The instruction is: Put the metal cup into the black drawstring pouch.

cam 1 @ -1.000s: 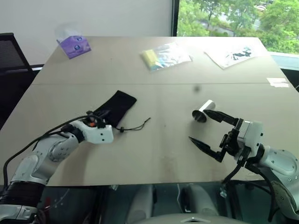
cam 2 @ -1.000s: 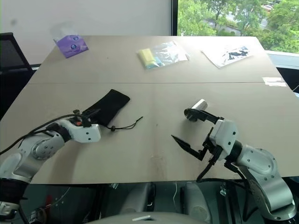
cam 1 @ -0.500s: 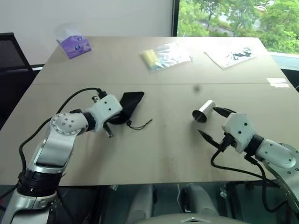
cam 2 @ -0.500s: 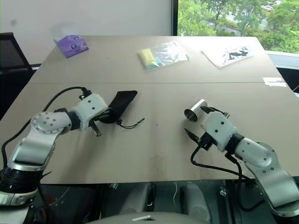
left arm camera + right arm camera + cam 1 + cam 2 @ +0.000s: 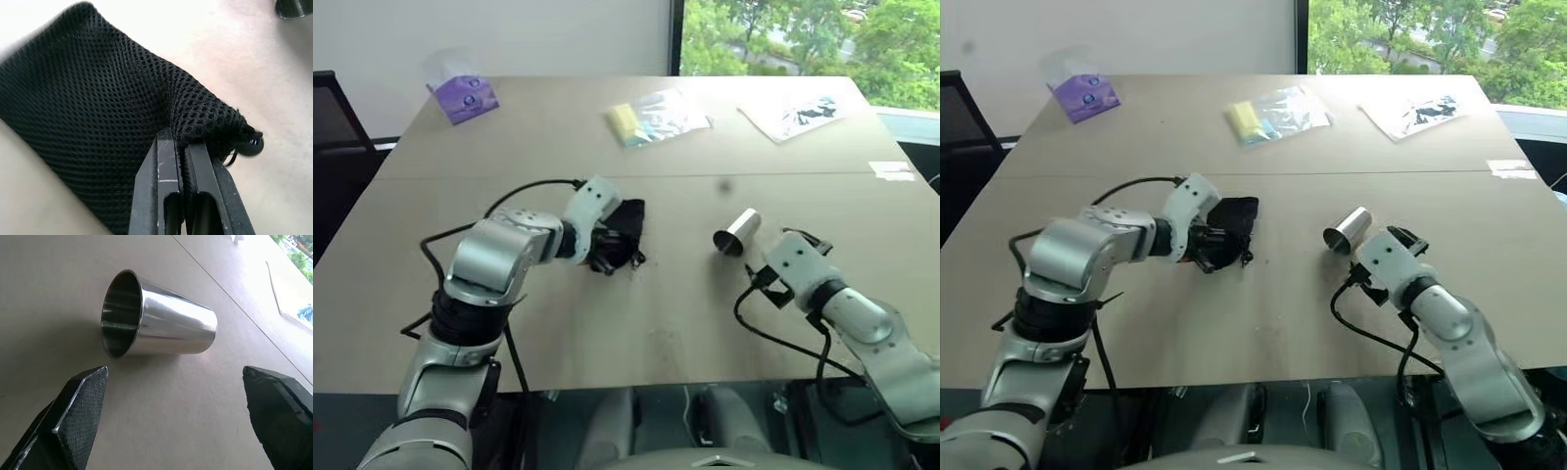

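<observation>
While the metal cup [image 5: 156, 323] lies on its side on the table [image 5: 656, 333], outside the black drawstring pouch [image 5: 98, 117], the task is only begun. My right gripper [image 5: 181, 416] is spread wide with nothing in it, the cup just ahead at twelve o'clock, its mouth turned toward my left finger. Over at nine o'clock, my left gripper [image 5: 181, 147] pinches the pouch's gathered mouth beside the bead. Grasping the cup and bagging it remain.
</observation>
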Controlling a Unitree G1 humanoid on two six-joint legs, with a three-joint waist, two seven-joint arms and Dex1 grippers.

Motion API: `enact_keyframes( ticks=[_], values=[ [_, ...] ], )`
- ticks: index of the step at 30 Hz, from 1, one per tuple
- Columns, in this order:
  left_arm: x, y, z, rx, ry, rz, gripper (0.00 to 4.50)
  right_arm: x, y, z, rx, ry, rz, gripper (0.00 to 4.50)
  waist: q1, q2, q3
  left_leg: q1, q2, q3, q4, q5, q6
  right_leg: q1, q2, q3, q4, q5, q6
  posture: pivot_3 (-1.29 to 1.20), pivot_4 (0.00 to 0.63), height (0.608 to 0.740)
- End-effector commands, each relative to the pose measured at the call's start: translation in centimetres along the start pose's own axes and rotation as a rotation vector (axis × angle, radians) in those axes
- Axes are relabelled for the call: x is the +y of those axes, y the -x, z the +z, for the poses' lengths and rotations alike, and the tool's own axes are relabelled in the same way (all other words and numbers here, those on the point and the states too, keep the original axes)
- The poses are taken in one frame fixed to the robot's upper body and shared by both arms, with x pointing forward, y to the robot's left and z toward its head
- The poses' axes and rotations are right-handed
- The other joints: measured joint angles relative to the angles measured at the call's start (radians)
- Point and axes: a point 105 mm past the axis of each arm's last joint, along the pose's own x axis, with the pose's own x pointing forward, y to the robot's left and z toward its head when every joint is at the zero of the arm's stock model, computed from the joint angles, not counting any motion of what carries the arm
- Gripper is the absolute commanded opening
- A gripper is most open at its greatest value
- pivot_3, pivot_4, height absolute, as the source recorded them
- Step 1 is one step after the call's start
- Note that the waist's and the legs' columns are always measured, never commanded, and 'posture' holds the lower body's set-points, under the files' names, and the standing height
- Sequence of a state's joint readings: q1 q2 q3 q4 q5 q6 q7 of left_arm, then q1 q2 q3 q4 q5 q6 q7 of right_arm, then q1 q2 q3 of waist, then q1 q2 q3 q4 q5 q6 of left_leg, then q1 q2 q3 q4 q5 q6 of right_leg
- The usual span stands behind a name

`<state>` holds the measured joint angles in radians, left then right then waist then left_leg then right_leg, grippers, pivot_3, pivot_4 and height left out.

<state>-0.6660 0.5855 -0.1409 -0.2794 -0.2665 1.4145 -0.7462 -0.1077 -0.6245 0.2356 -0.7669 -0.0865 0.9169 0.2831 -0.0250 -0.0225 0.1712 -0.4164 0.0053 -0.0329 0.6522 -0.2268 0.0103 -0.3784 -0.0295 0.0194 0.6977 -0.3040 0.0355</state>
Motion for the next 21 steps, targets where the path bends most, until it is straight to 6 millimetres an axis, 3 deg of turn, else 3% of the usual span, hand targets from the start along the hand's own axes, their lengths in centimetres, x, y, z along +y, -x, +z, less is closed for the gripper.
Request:
enact_keyframes(
  ticks=[1,10,11,13,20,21],
  values=[
    [0.2,0.1,0.7,-0.015,0.003,0.020,0.06,-0.6,-0.5,1.1,0.000,0.022,-0.077,4.50,0.002,0.000,0.000,0.000,0.000,0.000,0.000,0.000,0.000,0.000,0.000,0.000,0.000,0.000,0.000,0.00,0.150,0.740],
    [0.1,-0.2,1.2,-0.030,-0.010,0.046,0.06,-1.1,-2.3,2.2,0.033,-0.015,-0.110,4.50,0.012,0.000,0.000,0.000,-0.001,0.000,0.000,0.000,0.000,0.000,-0.002,0.000,-0.001,0.000,0.000,0.00,0.150,0.740],
    [0.2,-0.2,1.3,-0.033,-0.020,0.054,0.00,-1.5,-2.6,2.0,0.043,-0.016,-0.124,3.98,0.011,0.000,0.000,0.000,-0.001,0.000,0.000,0.000,0.000,0.000,-0.002,0.000,-0.001,0.000,0.000,0.00,0.150,0.740],
    [0.0,0.0,1.4,-0.039,-0.002,0.050,0.00,-2.1,-2.9,1.6,0.065,0.013,-0.135,3.34,0.011,0.000,0.000,0.000,-0.001,0.000,0.000,0.000,0.000,0.000,-0.002,0.000,0.000,0.000,0.000,0.00,0.150,0.740],
    [-0.3,0.4,1.4,-0.046,0.037,0.041,0.00,-3.5,-2.9,0.6,0.115,0.073,-0.155,0.06,0.010,0.000,0.000,0.000,-0.001,0.000,-0.001,0.000,0.000,0.000,-0.002,0.000,-0.001,0.000,0.000,0.00,0.150,0.740],
    [-0.4,0.4,1.6,-0.056,0.054,0.033,0.00,-3.6,-2.9,0.6,0.111,0.065,-0.159,0.02,0.008,0.000,0.000,0.000,-0.001,0.000,-0.001,0.000,0.000,0.000,-0.002,0.000,-0.001,0.000,0.000,0.00,0.150,0.740]
  ],
)
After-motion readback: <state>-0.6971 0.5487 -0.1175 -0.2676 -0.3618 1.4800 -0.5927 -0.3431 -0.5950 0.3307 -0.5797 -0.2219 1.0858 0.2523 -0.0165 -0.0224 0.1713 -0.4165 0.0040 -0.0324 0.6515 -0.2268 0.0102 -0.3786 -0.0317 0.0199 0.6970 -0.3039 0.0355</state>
